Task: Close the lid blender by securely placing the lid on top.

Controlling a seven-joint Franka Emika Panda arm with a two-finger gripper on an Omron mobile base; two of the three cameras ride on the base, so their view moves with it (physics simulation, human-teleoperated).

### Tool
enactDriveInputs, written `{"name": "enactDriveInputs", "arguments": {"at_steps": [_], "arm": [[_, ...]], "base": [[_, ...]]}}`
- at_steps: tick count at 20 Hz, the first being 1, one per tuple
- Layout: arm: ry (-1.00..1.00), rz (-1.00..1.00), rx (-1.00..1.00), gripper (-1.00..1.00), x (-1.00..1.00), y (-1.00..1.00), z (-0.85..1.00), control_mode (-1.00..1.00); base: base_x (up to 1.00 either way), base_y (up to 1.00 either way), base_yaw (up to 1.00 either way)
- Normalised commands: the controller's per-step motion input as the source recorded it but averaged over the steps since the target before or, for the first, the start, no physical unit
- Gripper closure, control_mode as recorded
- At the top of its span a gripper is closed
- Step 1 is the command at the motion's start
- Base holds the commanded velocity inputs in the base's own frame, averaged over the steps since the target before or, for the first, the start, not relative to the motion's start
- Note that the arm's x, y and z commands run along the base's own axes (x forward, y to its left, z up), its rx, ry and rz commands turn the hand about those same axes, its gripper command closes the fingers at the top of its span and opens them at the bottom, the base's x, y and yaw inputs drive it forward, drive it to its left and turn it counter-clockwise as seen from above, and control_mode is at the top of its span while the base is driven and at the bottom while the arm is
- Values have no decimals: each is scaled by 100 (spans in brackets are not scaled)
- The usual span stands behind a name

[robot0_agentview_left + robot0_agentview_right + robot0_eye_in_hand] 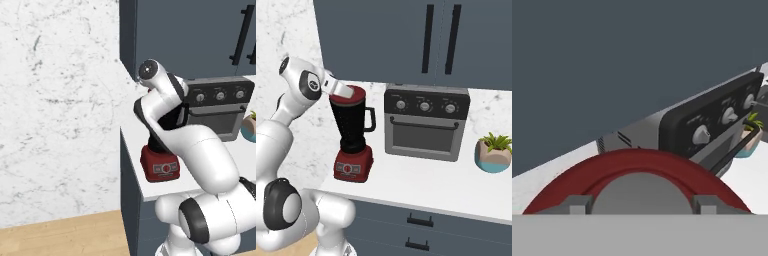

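1. At the near left corner of the white bench (421,187), the blender (353,137) stands upright on its boxy red base, its dark jar's handle turned toward the toaster oven (426,122).
2. On top of the jar sits the red lid (353,95), level with the jar's mouth as far as the right base view shows.
3. The gripper (348,91) reaches in from the left at lid height; in the hand view its two grey fingertips (574,205) flank the lid's grey centre knob (641,192), apparently closed on it, though real contact is hard to judge.
4. Just beside the blender, farther along the bench, the black-and-silver toaster oven shows three knobs and a bar handle.
5. Beyond the oven, near the right end, stands a small potted plant (492,152).
6. Behind everything hang dark blue wall cabinets (406,40) and a marbled white wall (55,100).
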Motion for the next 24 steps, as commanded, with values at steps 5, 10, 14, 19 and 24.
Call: {"name": "enactDriveInputs", "arguments": {"at_steps": [5, 10, 14, 19, 24], "arm": [[-3, 0, 0, 100, 15, 0, -2, -100], [-1, 0, 0, 100, 15, 0, -2, -100], [1, 0, 0, 100, -9, 0, -1, -100], [7, 0, -2, 100, -39, 0, -10, -100], [1, 0, 0, 100, -4, 0, 0, -100]], "base": [[0, 0, 0], [0, 0, 0], [0, 0, 0], [0, 0, 0], [0, 0, 0]]}}
